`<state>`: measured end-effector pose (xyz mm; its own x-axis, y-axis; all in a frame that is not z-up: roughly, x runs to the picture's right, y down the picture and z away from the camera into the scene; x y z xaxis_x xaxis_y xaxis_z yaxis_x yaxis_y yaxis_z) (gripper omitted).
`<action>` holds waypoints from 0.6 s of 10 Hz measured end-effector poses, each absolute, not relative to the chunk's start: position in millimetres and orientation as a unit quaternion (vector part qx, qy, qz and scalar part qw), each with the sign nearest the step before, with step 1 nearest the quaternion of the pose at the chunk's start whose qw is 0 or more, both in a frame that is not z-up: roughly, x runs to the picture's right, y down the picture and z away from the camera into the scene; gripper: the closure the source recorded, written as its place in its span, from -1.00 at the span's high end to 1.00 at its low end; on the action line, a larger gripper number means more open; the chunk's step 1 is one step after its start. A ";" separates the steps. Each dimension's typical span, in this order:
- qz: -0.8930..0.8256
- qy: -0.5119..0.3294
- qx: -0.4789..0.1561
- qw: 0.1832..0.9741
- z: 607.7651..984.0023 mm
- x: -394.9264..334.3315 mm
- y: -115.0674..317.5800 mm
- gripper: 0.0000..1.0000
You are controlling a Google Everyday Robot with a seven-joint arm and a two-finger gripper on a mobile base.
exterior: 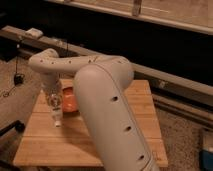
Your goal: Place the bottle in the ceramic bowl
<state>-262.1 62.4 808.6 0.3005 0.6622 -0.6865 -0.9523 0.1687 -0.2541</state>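
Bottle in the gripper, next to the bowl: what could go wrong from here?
1. The bottle hangs upright under the gripper, beside the ceramic bowl and not over it. Released here, it would likely land on the table.
2. The bowl looks shallow. A bottle let go upright may tip over the rim and roll off.
3. The arm hides part of the bowl, so the placement may be hard to check in this view.

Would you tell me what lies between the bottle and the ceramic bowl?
Only bare table, in the camera view; the gripper holds the bottle close beside the ceramic bowl.
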 end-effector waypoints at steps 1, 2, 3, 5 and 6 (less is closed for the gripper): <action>0.556 0.225 -0.327 0.730 820.9 -252.9 51.5 -1.00; 0.562 0.232 -0.320 0.727 829.6 -246.2 44.5 -0.95; 0.573 0.246 -0.306 0.719 847.2 -232.8 33.5 -0.71; 0.583 0.260 -0.294 0.711 864.6 -220.6 27.5 -0.34; 0.587 0.266 -0.291 0.707 870.5 -216.5 29.6 -0.15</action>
